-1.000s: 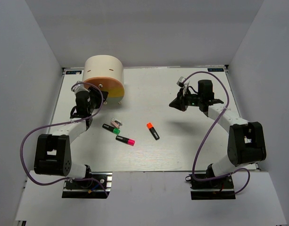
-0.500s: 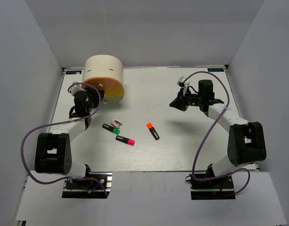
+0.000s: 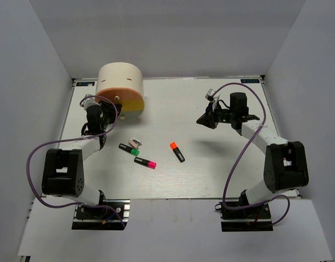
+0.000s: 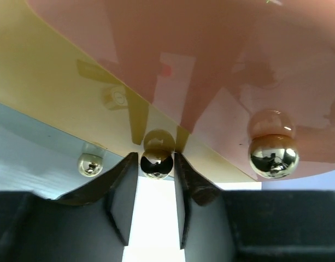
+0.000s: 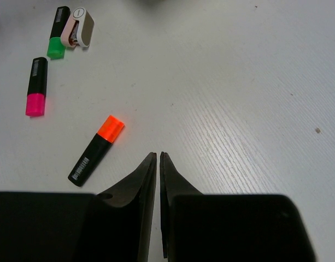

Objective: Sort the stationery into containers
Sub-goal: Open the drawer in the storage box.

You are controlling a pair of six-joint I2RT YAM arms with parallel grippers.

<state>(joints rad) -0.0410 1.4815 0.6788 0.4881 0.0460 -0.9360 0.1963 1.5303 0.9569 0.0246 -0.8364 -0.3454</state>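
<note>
The cream cylindrical unit [image 3: 119, 82] stands at the far left, with an orange drawer [image 4: 222, 60] above a yellow drawer [image 4: 47, 82]. My left gripper [image 3: 108, 113] [image 4: 156, 166] is against the unit's front, its jaws closing on the yellow drawer's gold knob [image 4: 157, 161]. Green [image 3: 129, 149], pink [image 3: 146, 163] and orange [image 3: 177, 152] highlighters lie mid-table, with a tiny pink-and-white piece [image 3: 135, 142] by the green one. My right gripper [image 3: 203, 121] [image 5: 157, 156] is shut and empty, above the table near the orange highlighter [image 5: 96, 150]. No white sticks are in view.
The orange drawer has its own gold knob [image 4: 273, 155], to the right of my left fingers. A smaller gold ball [image 4: 89, 164] shows under the unit. White walls enclose the table on three sides.
My left gripper has edged up toward the drawer unit. The right arm and the items on the table have not moved.
</note>
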